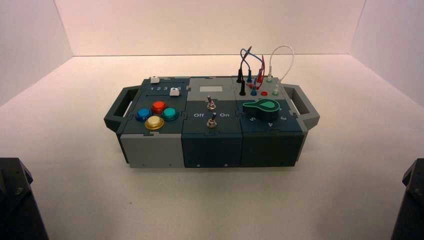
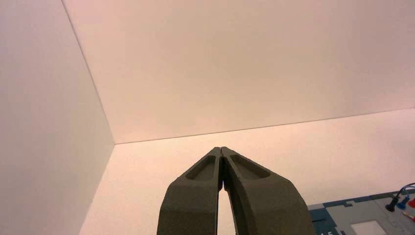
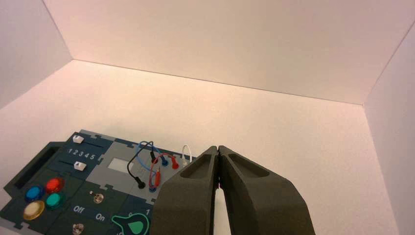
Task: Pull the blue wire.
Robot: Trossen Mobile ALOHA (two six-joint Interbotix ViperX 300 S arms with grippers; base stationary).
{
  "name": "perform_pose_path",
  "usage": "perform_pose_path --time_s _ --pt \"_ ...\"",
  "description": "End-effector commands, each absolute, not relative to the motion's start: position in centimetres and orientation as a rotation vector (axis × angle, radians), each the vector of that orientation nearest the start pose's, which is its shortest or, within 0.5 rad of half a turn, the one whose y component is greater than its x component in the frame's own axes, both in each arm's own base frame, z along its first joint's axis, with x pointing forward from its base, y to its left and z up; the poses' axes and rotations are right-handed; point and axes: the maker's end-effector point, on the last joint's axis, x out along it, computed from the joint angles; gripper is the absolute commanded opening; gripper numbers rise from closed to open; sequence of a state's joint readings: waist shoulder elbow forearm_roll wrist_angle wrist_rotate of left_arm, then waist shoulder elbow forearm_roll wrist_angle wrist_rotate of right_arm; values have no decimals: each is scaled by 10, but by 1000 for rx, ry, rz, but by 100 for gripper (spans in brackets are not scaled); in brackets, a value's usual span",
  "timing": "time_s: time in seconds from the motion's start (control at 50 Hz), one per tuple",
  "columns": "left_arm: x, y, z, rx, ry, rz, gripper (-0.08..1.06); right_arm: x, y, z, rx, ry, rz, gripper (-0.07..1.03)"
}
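The blue wire (image 1: 243,52) arches over the back right corner of the box (image 1: 210,145), both blue plugs seated among the sockets. From the right wrist it shows as a thin blue loop (image 3: 142,146) beside the red and black wires. My right gripper (image 3: 218,148) is shut on nothing, held well back from the box and above its right part. My left gripper (image 2: 221,149) is shut too and empty, off to the box's left, where the blue wire (image 2: 406,188) just peeks in at the frame's edge. Both arms sit parked at the near corners in the high view.
Next to the blue wire stand a red wire (image 1: 261,65), a black wire (image 1: 240,71) and a white looping wire (image 1: 286,50). A green knob (image 1: 262,106), two toggle switches (image 1: 211,104), coloured buttons (image 1: 155,114) and two sliders (image 1: 174,91) fill the box's top. White walls enclose the table.
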State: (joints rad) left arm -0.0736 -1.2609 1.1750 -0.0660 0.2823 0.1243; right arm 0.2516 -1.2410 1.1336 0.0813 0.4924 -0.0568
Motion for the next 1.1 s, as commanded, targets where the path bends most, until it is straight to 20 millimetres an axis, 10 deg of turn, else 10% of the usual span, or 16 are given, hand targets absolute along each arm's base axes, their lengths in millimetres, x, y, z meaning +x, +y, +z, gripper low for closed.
perform_pose_path --time_s 0.02,1.1 --pt "205 -18 273 55 181 -94 -3 191 57 258 -22 361 286 -2" --pt "209 -19 268 37 205 -95 -3 195 108 207 -81 636 485 -2"
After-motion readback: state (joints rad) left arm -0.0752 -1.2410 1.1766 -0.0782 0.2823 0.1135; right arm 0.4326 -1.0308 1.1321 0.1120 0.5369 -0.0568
